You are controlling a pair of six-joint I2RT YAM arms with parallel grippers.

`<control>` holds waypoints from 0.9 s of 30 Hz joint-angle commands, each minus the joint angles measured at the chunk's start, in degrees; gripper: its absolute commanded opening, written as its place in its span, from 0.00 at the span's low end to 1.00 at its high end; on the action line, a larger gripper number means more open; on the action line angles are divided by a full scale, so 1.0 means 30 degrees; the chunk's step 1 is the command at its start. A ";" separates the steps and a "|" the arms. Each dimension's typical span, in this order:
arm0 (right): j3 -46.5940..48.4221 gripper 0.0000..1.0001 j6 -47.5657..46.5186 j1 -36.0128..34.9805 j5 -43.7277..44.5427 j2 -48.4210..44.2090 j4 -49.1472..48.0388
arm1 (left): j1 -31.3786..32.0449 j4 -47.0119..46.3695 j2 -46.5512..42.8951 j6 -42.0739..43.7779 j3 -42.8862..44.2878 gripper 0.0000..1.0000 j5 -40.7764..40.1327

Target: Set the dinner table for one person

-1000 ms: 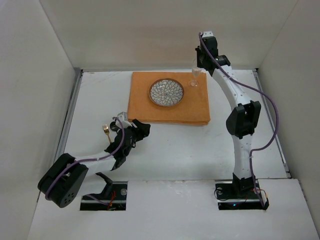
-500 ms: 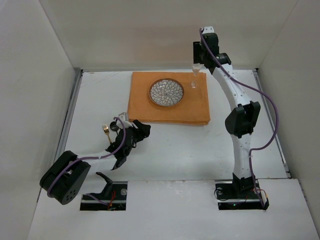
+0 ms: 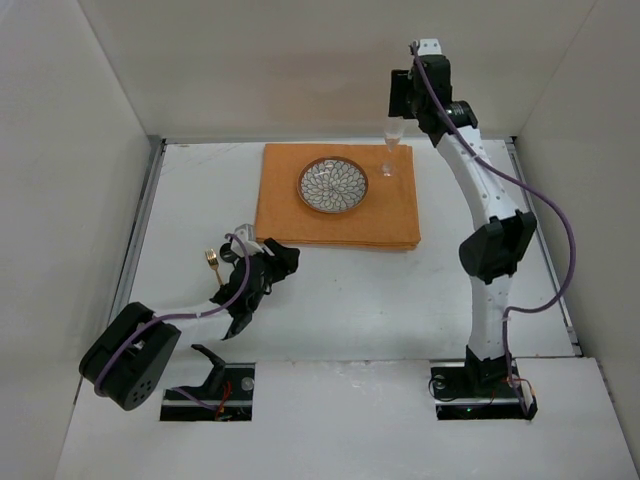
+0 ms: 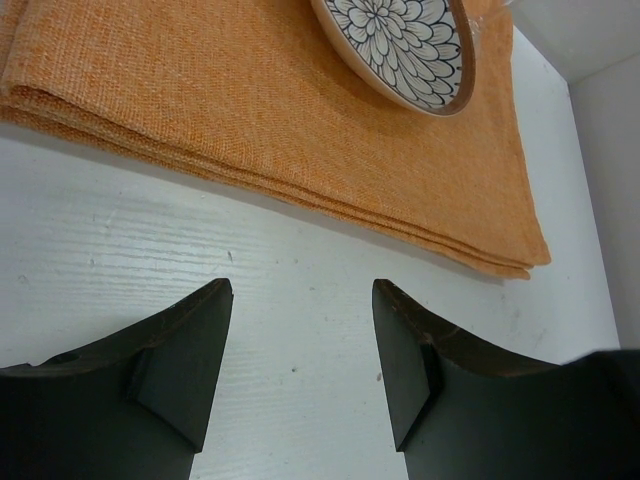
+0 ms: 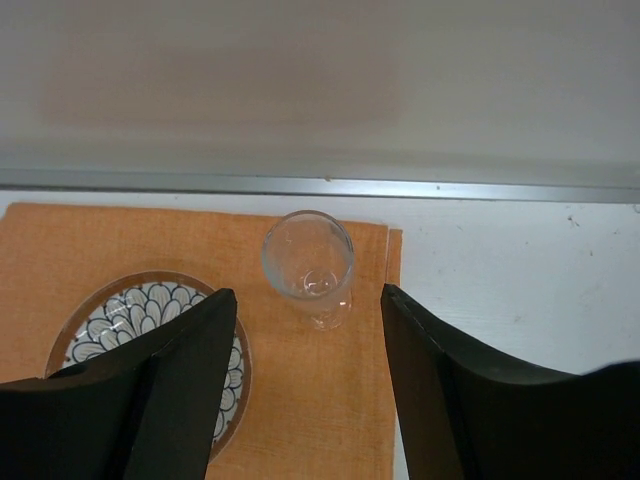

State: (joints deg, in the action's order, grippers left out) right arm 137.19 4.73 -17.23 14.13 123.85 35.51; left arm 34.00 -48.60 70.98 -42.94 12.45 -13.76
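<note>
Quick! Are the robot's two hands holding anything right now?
Left gripper: open, holding nothing.
Right gripper: open, holding nothing, above the glass.

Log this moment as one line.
right hand: open above glass | glass: upright on mat beside plate | left hand: open, empty | fork: on table

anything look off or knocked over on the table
Nothing is spilled or tipped: the glass stands upright at the orange mat's far right corner, beside the plate. Only the gold fork and dark spoon look out of place, lying on the bare table, well left of the mat.
</note>
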 commanded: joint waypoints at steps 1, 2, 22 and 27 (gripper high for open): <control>-0.0637 0.66 0.0239 -0.0041 -0.0111 -0.2521 -0.1141 | -0.0127 -0.1086 -0.0282 0.0162 0.0333 0.56 -0.0161; -0.1104 0.66 0.0297 -0.0041 -0.0082 -0.2959 -0.1258 | -0.0098 -0.1086 -0.0281 0.0162 0.0362 0.55 -0.0189; -3.0342 0.12 0.6304 -0.6011 0.1761 -2.0598 -1.5965 | -0.1475 1.3817 -0.4383 0.2390 0.4521 0.32 -0.5925; -3.4173 0.09 0.7702 -0.8387 0.2029 -2.4252 -1.8238 | -0.1679 1.6751 -0.3653 0.2534 0.5692 0.43 -0.8185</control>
State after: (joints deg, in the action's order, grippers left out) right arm 39.20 23.57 -39.62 17.76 59.13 -7.05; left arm 29.69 -7.77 59.02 -36.77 25.80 -32.03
